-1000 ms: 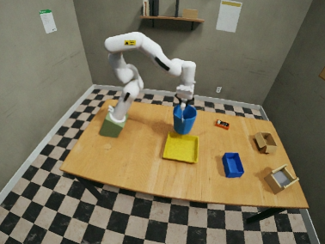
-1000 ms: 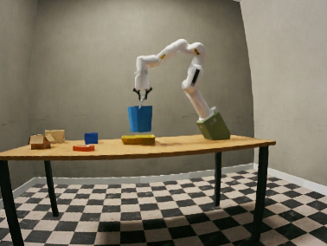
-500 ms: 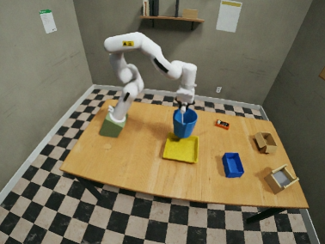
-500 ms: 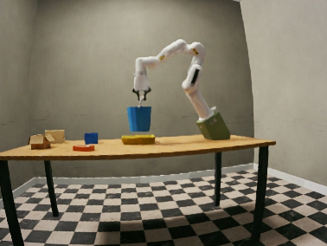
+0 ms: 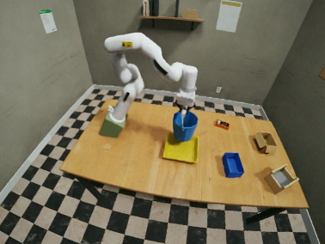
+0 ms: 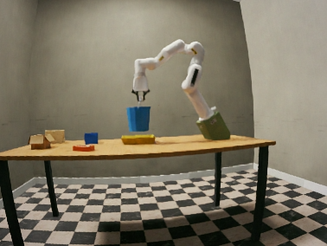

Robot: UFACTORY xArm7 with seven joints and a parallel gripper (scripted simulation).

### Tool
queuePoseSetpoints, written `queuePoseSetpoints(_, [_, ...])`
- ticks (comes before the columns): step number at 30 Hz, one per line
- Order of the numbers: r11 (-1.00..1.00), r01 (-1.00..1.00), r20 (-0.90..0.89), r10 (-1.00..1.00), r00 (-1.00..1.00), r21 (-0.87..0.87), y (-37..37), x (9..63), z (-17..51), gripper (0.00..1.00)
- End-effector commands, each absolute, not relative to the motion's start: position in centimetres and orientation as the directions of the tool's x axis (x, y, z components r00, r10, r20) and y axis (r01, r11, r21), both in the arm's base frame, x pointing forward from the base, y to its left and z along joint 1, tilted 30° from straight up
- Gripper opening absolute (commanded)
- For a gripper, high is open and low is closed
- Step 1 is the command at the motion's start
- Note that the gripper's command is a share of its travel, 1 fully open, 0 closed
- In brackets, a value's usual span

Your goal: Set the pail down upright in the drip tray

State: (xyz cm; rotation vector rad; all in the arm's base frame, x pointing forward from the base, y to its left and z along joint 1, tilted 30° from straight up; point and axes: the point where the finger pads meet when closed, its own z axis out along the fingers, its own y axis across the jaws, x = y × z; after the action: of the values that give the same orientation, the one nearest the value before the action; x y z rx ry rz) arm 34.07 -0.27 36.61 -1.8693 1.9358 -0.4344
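Observation:
The blue pail (image 5: 185,126) hangs upright from my gripper (image 5: 185,111), which is shut on its rim or handle from above. It hangs over the yellow drip tray (image 5: 181,149), above the tray's far part. In the side view the pail (image 6: 138,119) is clear of the tray (image 6: 137,139), with a small gap between its base and the tray's rim. My gripper (image 6: 139,100) stands right above the pail's rim there.
A small orange item (image 5: 222,124) lies behind the tray to the right. A blue box (image 5: 232,164) and two cardboard boxes (image 5: 265,142) (image 5: 280,179) stand on the right. The arm's green base (image 5: 113,125) is at the left.

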Motion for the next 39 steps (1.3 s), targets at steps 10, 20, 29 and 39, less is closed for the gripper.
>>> queuePoseSetpoints(10, [0.052, -0.866, -0.078, -0.997, -0.015, -0.498, -3.2, 34.6, 36.9, 0.0])
queuePoseSetpoints(20, [0.052, -0.866, -0.078, -0.997, -0.015, -0.498, -4.6, 34.8, 36.9, 0.0])
queuePoseSetpoints(29, [0.052, -0.866, -0.078, -0.997, -0.015, -0.498, -5.5, 35.0, 37.0, 0.0])
queuePoseSetpoints(39, [0.052, -0.866, -0.078, -0.997, -0.015, -0.498, -6.4, 35.1, 37.0, 0.0])
